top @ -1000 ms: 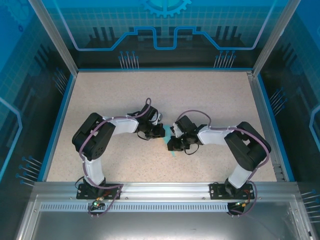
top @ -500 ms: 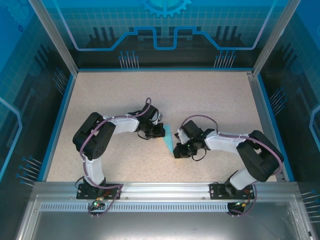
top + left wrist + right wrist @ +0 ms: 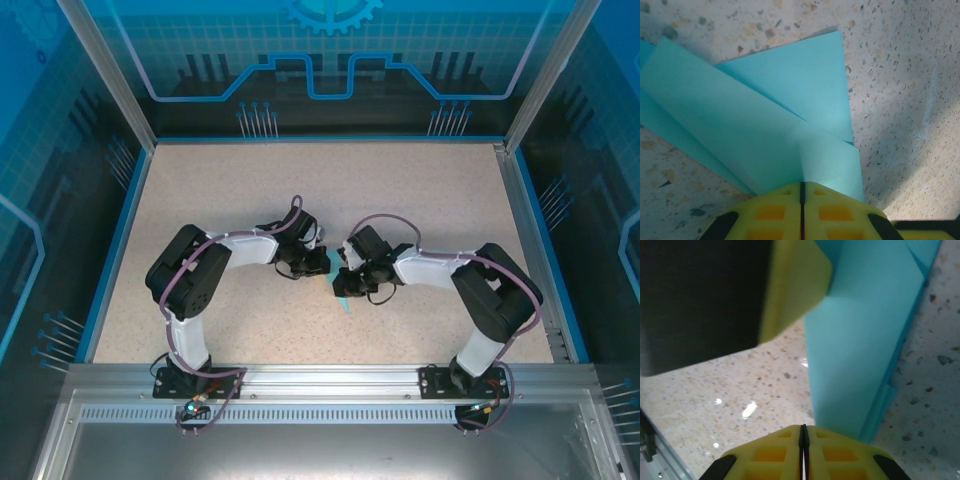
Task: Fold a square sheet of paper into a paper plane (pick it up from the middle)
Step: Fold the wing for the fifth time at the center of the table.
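Observation:
The light blue sheet of paper [image 3: 765,115] lies folded into overlapping flaps on the speckled table. My left gripper [image 3: 802,184] is shut on it, a crease running straight into the seam between the yellow fingers. In the right wrist view the paper [image 3: 860,340] is a long narrow strip that passes under the right-hand finger of my right gripper [image 3: 802,427]. That gripper is almost shut, with the paper's edge just beside its seam. The left gripper's yellow finger [image 3: 790,285] shows at the top. From above, the left gripper [image 3: 322,266] and right gripper [image 3: 343,285] meet mid-table, a paper tip [image 3: 344,304] poking out below.
The speckled table [image 3: 330,190] stretches behind the grippers. A blue rim [image 3: 110,260] and a metal frame enclose it. Both arms bend inward from their bases on the front rail [image 3: 330,378].
Half a second ago the right gripper had swung out to the lower right, baring more of the paper. It has now come back over the paper beside the left gripper, which stayed put.

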`<state>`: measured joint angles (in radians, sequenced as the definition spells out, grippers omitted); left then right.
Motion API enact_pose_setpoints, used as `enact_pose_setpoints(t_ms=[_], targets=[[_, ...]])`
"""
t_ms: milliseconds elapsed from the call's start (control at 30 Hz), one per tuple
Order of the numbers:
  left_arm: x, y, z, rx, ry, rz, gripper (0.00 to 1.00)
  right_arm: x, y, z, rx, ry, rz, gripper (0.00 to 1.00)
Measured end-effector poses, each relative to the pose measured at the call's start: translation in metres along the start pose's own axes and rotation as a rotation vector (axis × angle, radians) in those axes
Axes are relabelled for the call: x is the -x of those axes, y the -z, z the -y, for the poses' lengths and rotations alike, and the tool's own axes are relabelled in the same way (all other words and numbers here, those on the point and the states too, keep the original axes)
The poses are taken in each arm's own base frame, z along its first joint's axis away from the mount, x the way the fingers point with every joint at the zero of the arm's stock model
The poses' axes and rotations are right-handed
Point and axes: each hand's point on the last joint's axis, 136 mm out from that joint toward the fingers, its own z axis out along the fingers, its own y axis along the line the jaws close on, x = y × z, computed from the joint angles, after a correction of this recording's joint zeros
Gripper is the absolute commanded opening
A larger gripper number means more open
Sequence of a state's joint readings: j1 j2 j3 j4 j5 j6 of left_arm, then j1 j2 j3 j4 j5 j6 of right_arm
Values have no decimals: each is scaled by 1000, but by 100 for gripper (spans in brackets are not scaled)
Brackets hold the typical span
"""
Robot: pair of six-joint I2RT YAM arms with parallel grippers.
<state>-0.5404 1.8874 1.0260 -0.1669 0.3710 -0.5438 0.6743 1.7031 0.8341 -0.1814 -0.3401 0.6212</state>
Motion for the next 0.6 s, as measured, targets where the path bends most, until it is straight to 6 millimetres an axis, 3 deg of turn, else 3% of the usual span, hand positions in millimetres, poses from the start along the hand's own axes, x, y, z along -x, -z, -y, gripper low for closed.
enact_pose_setpoints(t_ms=[400,600], targets=[[2,2,0,3,-57,1,10,-5,-8,10,-24,-2,-19,9],[20,8,-13,10,-40,23,10,-5,-8,11,-8,-4,-16,9]])
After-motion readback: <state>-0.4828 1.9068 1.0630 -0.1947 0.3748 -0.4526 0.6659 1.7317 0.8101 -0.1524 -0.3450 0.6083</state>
